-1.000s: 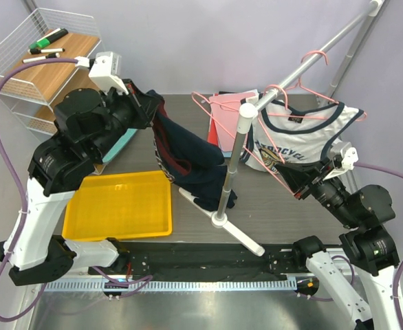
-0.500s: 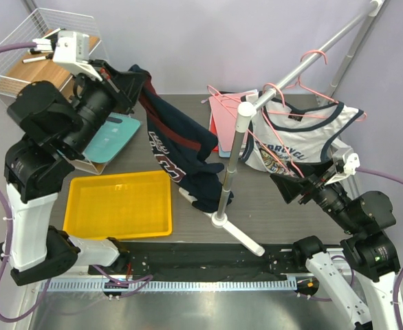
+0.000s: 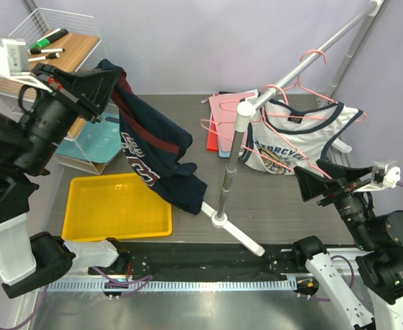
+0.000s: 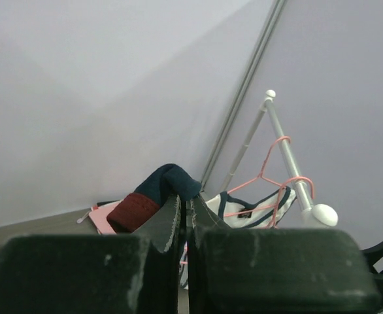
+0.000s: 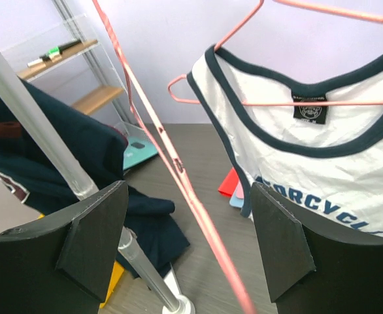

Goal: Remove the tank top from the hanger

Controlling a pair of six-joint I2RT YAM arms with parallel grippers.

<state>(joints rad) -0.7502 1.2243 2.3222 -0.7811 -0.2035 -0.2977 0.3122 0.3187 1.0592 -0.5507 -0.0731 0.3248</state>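
**Snag risk: hanger wire, trailing hem**

Right gripper (image 3: 303, 184) is spread and empty, with a pink hanger wire (image 5: 178, 171) running between its fingers. Closing or pulling could yank the rail (image 3: 305, 60). The navy tank top (image 3: 153, 148) has its hem just beside the rack base (image 3: 219, 220). Left gripper (image 4: 183, 212) pinches its strap high, so 1 hard pull may catch the rack.

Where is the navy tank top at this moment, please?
In the top view the navy tank top hangs from the left gripper at left-centre, draping down between the yellow tray and the rack's upright pole.
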